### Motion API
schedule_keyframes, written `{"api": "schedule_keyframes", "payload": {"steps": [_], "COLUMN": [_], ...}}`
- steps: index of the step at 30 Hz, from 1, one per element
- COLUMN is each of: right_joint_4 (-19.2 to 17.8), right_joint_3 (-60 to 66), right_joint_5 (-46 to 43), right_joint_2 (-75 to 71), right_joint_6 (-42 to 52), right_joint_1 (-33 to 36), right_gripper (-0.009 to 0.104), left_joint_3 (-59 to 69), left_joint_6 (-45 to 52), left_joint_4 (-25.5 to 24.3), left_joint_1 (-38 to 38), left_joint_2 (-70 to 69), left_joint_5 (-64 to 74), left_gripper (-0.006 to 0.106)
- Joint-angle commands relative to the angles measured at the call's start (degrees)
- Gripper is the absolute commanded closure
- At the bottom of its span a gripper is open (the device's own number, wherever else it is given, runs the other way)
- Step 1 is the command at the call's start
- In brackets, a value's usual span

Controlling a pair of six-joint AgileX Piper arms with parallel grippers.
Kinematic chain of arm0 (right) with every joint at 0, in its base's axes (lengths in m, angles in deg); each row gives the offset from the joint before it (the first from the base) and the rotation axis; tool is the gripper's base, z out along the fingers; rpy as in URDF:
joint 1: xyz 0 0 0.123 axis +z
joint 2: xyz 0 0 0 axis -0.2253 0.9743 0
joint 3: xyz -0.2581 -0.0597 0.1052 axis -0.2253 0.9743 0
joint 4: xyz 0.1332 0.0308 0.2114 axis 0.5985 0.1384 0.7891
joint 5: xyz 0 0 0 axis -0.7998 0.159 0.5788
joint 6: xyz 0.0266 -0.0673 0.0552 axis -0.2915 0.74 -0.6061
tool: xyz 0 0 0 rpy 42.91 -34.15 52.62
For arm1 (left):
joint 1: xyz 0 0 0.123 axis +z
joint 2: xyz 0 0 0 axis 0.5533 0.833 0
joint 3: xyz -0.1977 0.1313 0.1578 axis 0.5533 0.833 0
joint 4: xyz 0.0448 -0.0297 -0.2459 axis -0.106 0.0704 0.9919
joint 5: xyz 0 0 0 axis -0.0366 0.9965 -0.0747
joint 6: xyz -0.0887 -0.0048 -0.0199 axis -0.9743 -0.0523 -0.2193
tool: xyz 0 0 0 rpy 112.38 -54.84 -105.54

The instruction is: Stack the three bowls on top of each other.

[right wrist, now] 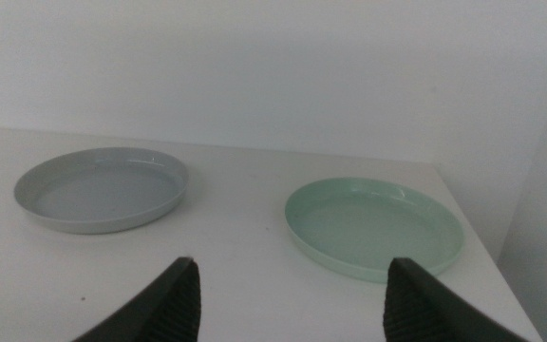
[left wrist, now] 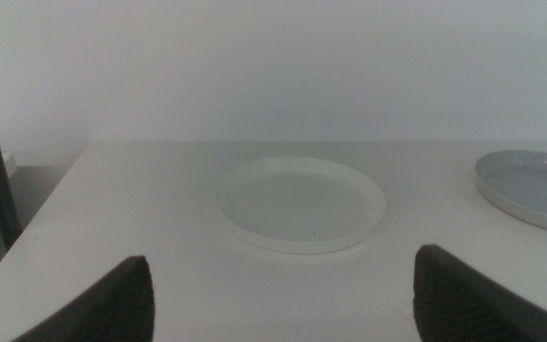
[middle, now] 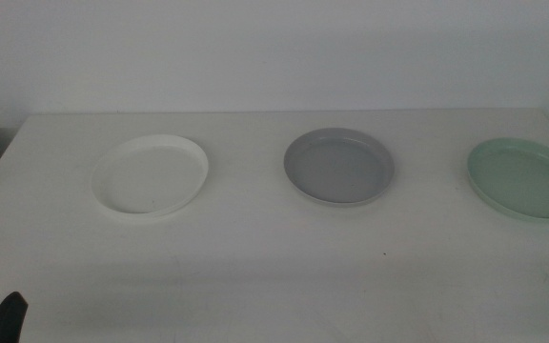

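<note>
Middle view shows me the three bowls in a row on the white table (middle: 255,276), well apart and none stacked: the white bowl (middle: 151,175), the grey bowl (middle: 339,166), the mint green bowl (middle: 525,179). My left gripper (left wrist: 283,304) has its jaws spread wide, empty, with the white bowl ahead between them. My right gripper (right wrist: 292,304) is likewise parted and empty, the mint green bowl just beyond its jaws, the grey bowl off to one side.
</note>
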Motion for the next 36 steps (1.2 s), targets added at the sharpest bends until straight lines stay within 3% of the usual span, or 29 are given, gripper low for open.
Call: {"api": "schedule_keyframes", "payload": {"steps": [1, 7, 14, 22, 36], "right_joint_4": [-0.4, -0.4, -0.2, 3.4, 7.3], "right_joint_3": [-2.8, -12.2, -23.4, -36.9, -73.0], "right_joint_5": [-2.7, 4.7, 5.2, 5.7, 28.2], "right_joint_2": [-0.4, 7.4, 22.2, 40.4, 74.5], "right_joint_6": [0.1, 0.1, 0.1, -2.4, -1.1], "right_joint_1": [0.1, 0.1, 0.1, 0.1, 0.1], "right_gripper": [0.046, 0.046, 0.046, 0.046, 0.046], "left_joint_3": [-0.3, -0.3, -0.3, -0.3, -0.3], "left_joint_6": [-0.6, -0.6, -0.6, -0.6, -0.6], "left_joint_4": [0.2, 0.2, 0.2, 0.2, 0.2], "left_joint_1": [0.0, 0.0, 0.0, 0.0, 0.0], "left_joint_2": [-0.6, -0.6, -0.6, -0.6, -0.6], "left_joint_5": [-4.7, -4.7, -4.7, -4.7, -4.7], "left_gripper": [-0.004, -0.004, -0.004, -0.004, -0.004]}}
